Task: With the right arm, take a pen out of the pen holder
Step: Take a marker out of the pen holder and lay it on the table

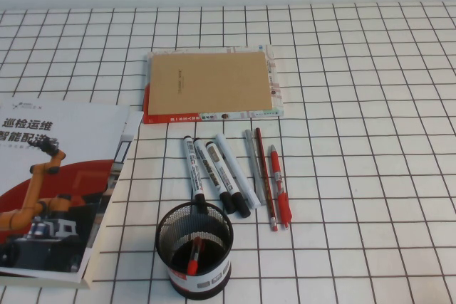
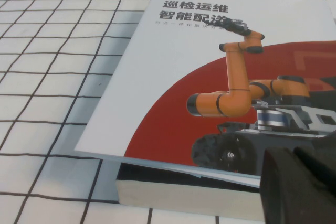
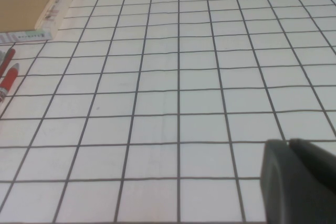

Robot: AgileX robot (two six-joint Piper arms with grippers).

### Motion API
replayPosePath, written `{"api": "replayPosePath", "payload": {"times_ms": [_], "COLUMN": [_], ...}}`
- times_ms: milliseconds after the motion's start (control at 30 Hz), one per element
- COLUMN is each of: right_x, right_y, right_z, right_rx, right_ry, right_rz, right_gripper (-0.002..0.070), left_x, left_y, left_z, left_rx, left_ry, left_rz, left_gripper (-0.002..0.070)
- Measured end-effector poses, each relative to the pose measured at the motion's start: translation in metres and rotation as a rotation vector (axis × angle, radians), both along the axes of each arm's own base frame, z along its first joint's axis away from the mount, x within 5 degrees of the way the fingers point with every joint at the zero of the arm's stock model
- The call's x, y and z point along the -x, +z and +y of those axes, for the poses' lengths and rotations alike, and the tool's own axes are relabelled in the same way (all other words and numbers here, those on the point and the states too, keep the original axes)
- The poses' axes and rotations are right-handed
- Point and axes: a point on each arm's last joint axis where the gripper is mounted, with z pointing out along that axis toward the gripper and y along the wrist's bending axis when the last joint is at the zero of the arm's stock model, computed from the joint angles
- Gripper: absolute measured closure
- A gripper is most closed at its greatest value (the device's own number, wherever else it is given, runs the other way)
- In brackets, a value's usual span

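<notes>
A black mesh pen holder (image 1: 194, 247) stands near the table's front edge, with one red pen (image 1: 193, 256) leaning inside it. Just behind it several pens lie side by side: black-and-white markers (image 1: 214, 169), a grey pen (image 1: 251, 165) and a red pen (image 1: 279, 186). Neither arm shows in the high view. My right gripper (image 3: 290, 141) hovers shut and holds nothing, over bare tiles well to the right of the pens; the red pen tips (image 3: 7, 75) show at that view's edge. My left gripper (image 2: 294, 153) is shut and holds nothing, just above the robot-cover book (image 2: 210, 77).
A brown notebook (image 1: 206, 85) lies on a red-edged book behind the pens. The large book with an orange robot arm on its cover (image 1: 50, 183) fills the front left. White gridded tabletop (image 1: 370, 176) stretches to the right.
</notes>
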Motion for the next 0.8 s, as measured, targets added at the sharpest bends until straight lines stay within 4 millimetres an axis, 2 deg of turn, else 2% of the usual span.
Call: {"api": "replayPosePath", "payload": {"times_ms": [800], "right_x": [-0.0010], "right_y": [0.0035], "right_z": [-0.0004], "right_rx": [-0.006], "right_ry": [-0.006], "right_rz": [-0.039], "right_gripper": [0.0692], "left_x": [0.0000], "left_y": [0.0000], "left_z": [0.0000], "left_rx": [0.000], "left_ry": [0.000], "left_rz": [0.000], "left_gripper": [0.0678]}}
